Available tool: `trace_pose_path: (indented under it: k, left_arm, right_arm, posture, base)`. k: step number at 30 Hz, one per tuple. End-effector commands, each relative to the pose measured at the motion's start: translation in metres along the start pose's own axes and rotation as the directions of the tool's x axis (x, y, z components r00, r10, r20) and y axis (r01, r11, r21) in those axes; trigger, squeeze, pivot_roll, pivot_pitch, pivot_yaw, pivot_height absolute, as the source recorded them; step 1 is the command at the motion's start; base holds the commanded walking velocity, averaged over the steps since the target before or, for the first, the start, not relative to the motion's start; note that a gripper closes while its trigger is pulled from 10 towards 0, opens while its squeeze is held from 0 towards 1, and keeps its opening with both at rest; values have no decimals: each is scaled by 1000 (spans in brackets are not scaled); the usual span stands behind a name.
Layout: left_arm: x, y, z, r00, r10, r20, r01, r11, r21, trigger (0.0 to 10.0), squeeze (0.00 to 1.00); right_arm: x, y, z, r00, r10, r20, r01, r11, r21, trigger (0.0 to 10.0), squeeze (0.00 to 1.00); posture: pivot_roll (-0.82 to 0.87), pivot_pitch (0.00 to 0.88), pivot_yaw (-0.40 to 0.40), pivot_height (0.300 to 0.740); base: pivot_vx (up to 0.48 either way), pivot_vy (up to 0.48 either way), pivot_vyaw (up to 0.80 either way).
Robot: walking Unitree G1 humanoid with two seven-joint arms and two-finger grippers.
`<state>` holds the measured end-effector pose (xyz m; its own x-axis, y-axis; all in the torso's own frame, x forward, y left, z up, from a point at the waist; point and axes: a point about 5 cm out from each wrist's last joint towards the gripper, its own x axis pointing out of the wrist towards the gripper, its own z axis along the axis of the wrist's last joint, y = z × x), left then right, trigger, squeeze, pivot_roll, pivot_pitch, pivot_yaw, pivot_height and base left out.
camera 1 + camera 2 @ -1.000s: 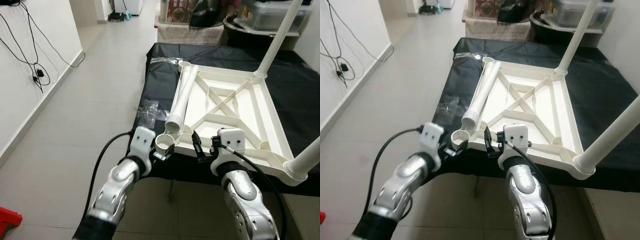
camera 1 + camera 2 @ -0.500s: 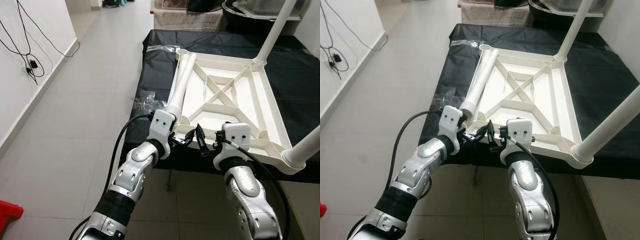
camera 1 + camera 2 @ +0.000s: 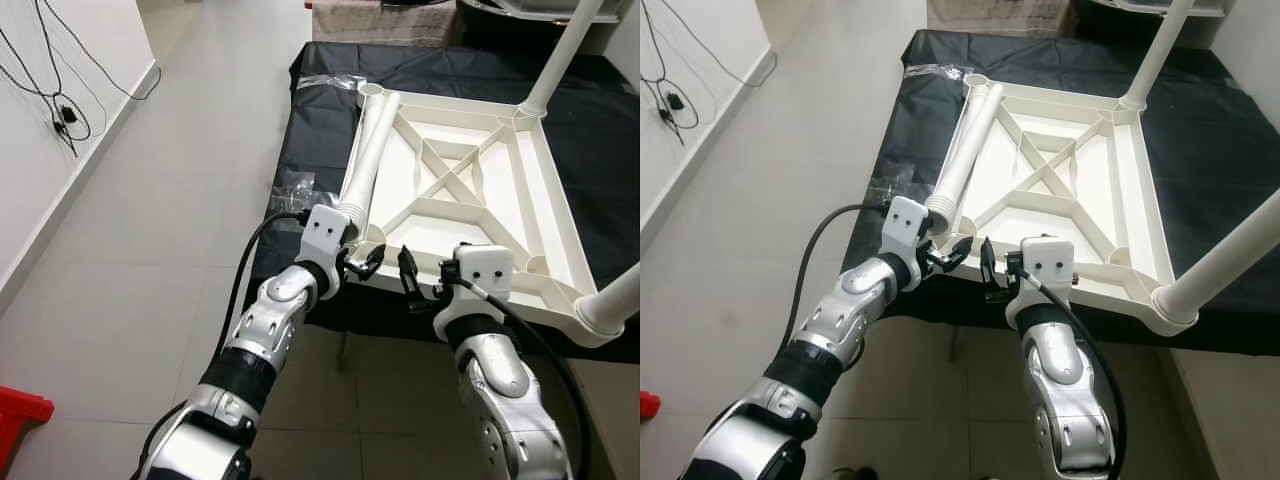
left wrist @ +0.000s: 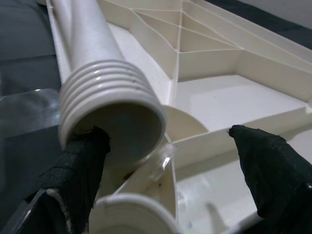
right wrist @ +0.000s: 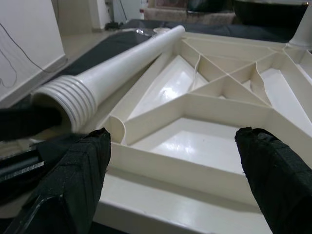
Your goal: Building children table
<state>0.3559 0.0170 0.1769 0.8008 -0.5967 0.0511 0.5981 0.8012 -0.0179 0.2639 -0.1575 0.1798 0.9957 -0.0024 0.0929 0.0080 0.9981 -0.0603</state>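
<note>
Left gripper (image 3: 367,262): fingers spread wide at the near-left corner of the table top, one fingertip (image 4: 80,161) at the ribbed mouth of the loose leg, gripping nothing.
Right gripper (image 3: 413,287): fingers spread wide, holding nothing, just off the near edge of the table top, at 3 o'clock from the left gripper.
Counter (image 3: 320,130): low, covered in black cloth, carrying the table parts.
Table top (image 3: 500,215): white plastic square children's table top, lying upside down on the counter, cross ribs facing up.
Fitted legs: one white plastic tube leg (image 3: 565,50) stands up from the far-right corner at 1 o'clock; another (image 3: 615,305) stands up from the near-right corner at 4 o'clock.
Loose leg (image 3: 368,160): white plastic tube with a ribbed end, lying along the table top's left edge, ribbed end towards the robot.
Empty socket (image 4: 131,214): round white socket at the near-left corner, just beside the ribbed end.
Clear plastic wrap (image 3: 296,190): crumpled on the cloth at 9 o'clock from the loose leg.
</note>
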Motion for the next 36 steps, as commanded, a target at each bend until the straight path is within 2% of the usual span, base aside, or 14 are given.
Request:
trace_pose_path:
  k: [1, 10, 12, 19, 20, 21, 22, 23, 24, 29, 36]
  left_arm:
    - [2, 0, -3, 1000, -18, -6, 18, 1000, -15, 10000, 0]
    - [10, 4, 2, 1000, -13, 5, 13, 1000, 1, 10000, 0]
    - [17, 11, 9, 999, 31, 24, -31, 999, 25, 10000, 0]
    - [26, 20, 26, 991, 124, 49, -129, 986, 101, 10000, 0]
    - [27, 23, 28, 986, 162, 46, -166, 980, 113, 5255, 0]
    - [27, 23, 28, 986, 162, 46, -166, 980, 113, 5255, 0]
    - [28, 25, 29, 980, 196, 39, -199, 971, 129, 2431, 0]
    - [28, 25, 29, 980, 196, 39, -199, 971, 129, 2431, 0]
    - [28, 26, 29, 976, 215, 35, -218, 966, 140, 0, 0]
    - [26, 30, 17, 960, 278, -20, -271, 946, 178, 0, 0]
    - [24, 36, 14, 951, 308, -25, -297, 935, 195, 0, 0]
  right_arm:
    - [-5, -1, 1, 1000, -10, -5, 11, 1000, 15, 10000, 0]
    - [-11, 1, 2, 1000, -14, -11, 14, 1000, 22, 10000, 0]
    - [-17, 3, -1, 1000, -16, -26, 17, 1000, 26, 10000, 0]
    - [-24, 3, -4, 999, -17, -45, 18, 999, 27, 10000, 0]
    - [-25, 2, -5, 999, -21, -49, 22, 999, 26, 10000, 0]
    - [-25, 2, -5, 999, -21, -49, 22, 999, 26, 10000, 0]
    - [-25, 1, -5, 998, -25, -51, 27, 999, 22, 10000, 0]
    - [-25, 1, -5, 998, -25, -51, 27, 999, 22, 10000, 0]
    - [-26, 0, -5, 998, -29, -52, 30, 999, 19, 10000, 0]
    - [-26, -7, -3, 998, -44, -48, 44, 999, 3, 10000, 0]
    - [-26, -11, -2, 997, -57, -46, 57, 998, -2, 10000, 0]
  posture:
    - [19, 242, -21, 740]
    - [9, 242, -5, 740]
    - [7, 241, -1, 740]
    - [2, 250, 6, 740]
    - [1, 255, 9, 740]
    - [1, 255, 9, 740]
    - [-1, 256, 10, 740]
    - [-1, 256, 10, 740]
    - [-1, 256, 10, 740]
    - [-13, 258, 7, 740]
    - [-13, 257, 2, 740]
  base:
    - [0, 0, 0]
    - [0, 0, 0]
    - [0, 0, 0]
    - [0, 0, 0]
    - [0, 0, 0]
    - [0, 0, 0]
    - [0, 0, 0]
    - [0, 0, 0]
    - [0, 0, 0]
    - [0, 0, 0]
    - [0, 0, 0]
